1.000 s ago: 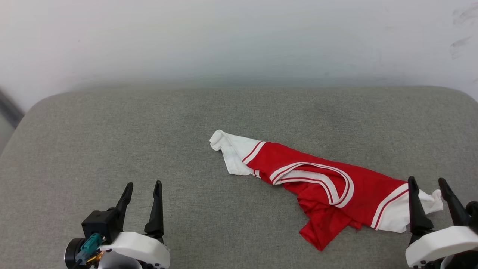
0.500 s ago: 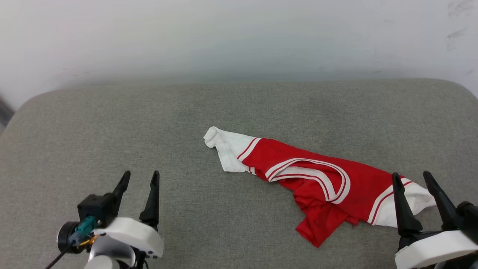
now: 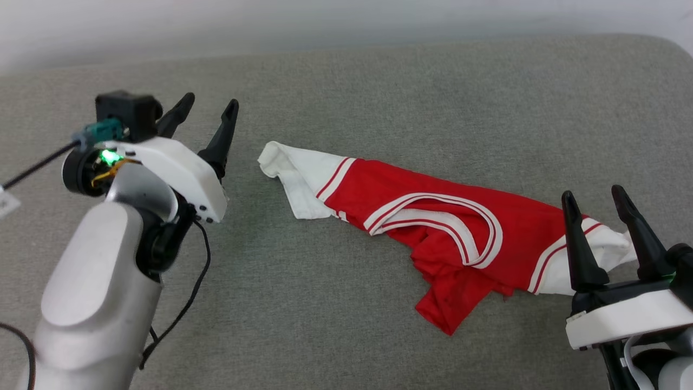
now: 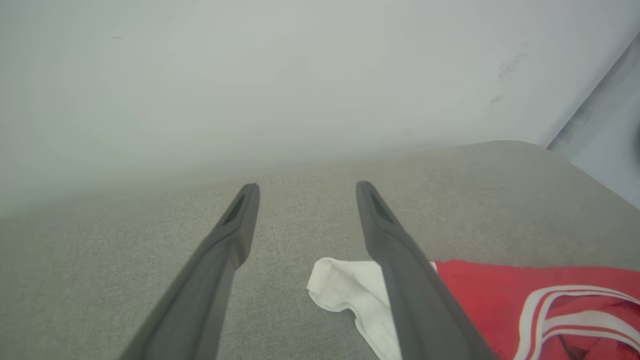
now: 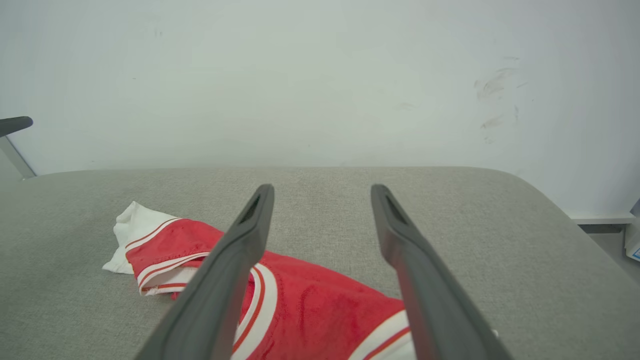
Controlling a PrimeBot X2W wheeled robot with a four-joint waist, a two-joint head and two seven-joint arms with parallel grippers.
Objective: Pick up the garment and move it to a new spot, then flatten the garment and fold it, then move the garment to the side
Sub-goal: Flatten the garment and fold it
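The opening step is in hand: the pick-up is not yet made. The garment (image 3: 444, 227) lies loose and crumpled on the grey padded counter (image 3: 325, 325), as a band running from 10 o'clock to 4 o'clock in the head view.

The left fingers (image 3: 223, 135) are spread wide and hold nothing, pointing toward 12 o'clock. One white sleeve end (image 3: 295, 173) lies just beside them at 3 o'clock, clear of the tips.

Across the middle lies the red body, with the striped neck trim (image 3: 482, 233) on top.

The right fingers (image 3: 578, 244) are also wide apart and empty. The other white sleeve end (image 3: 612, 249) shows between them, toward 12 o'clock. I cannot tell whether they touch it.

As I judge it, each pair should next come down on its own sleeve end and close. The left pair would first have to shift toward 3 o'clock. The cloth looks thin, so the pinch should catch fabric and not the padding beneath.
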